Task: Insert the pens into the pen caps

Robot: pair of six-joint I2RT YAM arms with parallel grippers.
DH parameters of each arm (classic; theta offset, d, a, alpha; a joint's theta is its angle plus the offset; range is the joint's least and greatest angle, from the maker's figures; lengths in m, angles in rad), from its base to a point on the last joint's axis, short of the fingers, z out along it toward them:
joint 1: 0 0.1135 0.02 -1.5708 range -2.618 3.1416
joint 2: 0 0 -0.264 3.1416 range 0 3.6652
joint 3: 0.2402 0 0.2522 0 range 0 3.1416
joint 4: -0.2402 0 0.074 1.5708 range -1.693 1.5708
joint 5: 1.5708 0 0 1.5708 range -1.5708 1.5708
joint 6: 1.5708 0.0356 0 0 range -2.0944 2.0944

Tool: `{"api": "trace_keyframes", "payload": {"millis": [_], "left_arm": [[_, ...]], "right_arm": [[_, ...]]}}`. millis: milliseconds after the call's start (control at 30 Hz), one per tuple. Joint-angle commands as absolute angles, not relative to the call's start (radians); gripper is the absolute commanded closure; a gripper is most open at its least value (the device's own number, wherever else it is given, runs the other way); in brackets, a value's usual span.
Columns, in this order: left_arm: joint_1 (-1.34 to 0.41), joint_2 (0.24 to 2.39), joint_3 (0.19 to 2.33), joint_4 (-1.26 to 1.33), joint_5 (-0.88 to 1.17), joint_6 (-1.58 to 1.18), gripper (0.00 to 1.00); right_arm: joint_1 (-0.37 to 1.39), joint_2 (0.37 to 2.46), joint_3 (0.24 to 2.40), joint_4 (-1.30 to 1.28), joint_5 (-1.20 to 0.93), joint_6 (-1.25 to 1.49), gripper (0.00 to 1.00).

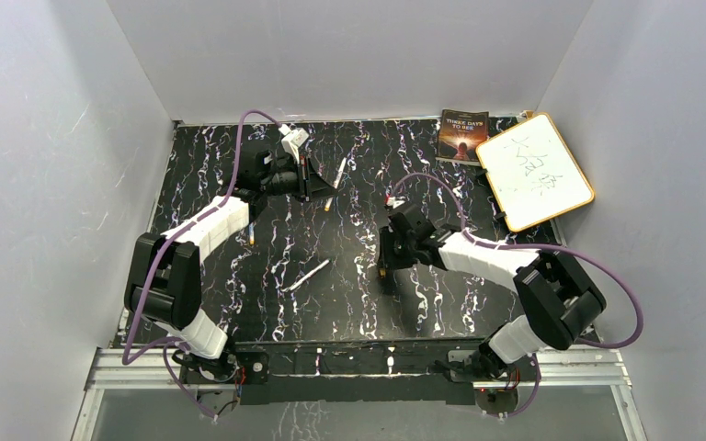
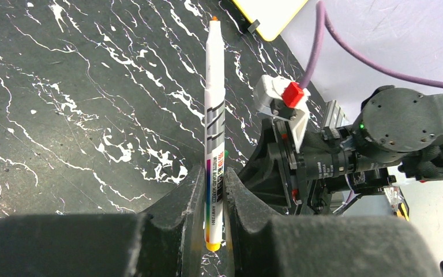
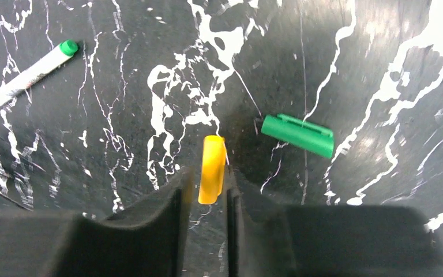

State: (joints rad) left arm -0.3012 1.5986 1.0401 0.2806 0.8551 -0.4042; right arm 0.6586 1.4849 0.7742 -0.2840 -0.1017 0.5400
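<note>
Left claw (image 2: 214, 180) pinches a pen (image 2: 214, 115) whose orange tip points straight outward.

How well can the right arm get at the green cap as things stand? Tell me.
Probably yes for reach: the green cap lies uncovered on the table beside the right gripper. But that gripper is slightly open around a yellow cap, so grasping likely must wait.
</note>
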Motion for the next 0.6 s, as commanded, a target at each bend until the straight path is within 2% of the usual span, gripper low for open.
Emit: {"api": "trace_keyframes", "payload": {"millis": [0,67,200,267,400,433,567], "left_arm": [[-0.298,1.591,1.076,0.285,0.871,-0.396,1.00],[-0.298,1.592,1.077,0.286,0.870,-0.396,1.00],[-0.298,1.594,1.078,0.288,0.871,-0.399,1.00],[-0.298,1.595,1.079,0.291,0.872,-0.400,1.00],[-0.298,1.592,1.077,0.291,0.871,-0.400,1.00],[-0.298,1.592,1.076,0.291,0.871,-0.400,1.00],[-0.298,1.593,1.075,0.296,0.871,-0.405,1.00]], "right_arm": [[0.669,1.468,0.875,-0.347,-0.058,0.352,0.62],[0.670,1.458,0.892,-0.368,-0.035,0.335,0.50],[0.669,1.428,0.883,-0.344,-0.042,0.363,0.51],[0.671,1.425,0.873,-0.327,-0.063,0.376,0.57],[0.680,1.445,0.871,-0.322,-0.085,0.403,0.97],[0.690,1.448,0.871,-0.319,-0.087,0.409,1.00],[0.732,1.472,0.878,-0.303,-0.089,0.423,1.00]]}}
